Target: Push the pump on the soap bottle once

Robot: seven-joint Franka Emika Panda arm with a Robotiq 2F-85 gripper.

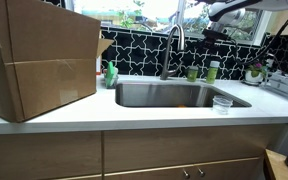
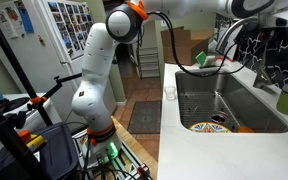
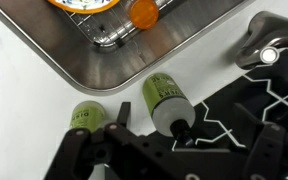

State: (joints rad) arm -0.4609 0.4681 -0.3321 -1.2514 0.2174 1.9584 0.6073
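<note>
The gripper (image 3: 187,142) hangs over the far edge of the counter (image 1: 134,116), behind the sink (image 1: 166,96) and right of the faucet (image 1: 172,48). In the wrist view 1 finger (image 3: 121,112) shows clearly, pointing down between 2 green bottles. The rest of the jaws merges with the black, white-veined tile (image 3: 234,110) of the wall, but they stand wide open and have hold of nothing.

The soap bottle (image 3: 162,98) stands upright against that tile, just beside the base of the faucet, and the wrist view looks down on it from above. Its dark pump (image 3: 180,128) sits close to the gripper, but whether the 2 touch cannot be made out. The second green bottle (image 3: 84,116) stands near it on the side away from the faucet, on the other side of the visible finger.

In the sink lie a plate (image 3: 84,4) with an orange rim and a small orange cup (image 3: 142,13). A clear cup (image 1: 222,103) stands on the counter at the right near corner of the sink. A big cardboard box (image 1: 39,60) takes up the left end of the counter, well apart from the bottles
</note>
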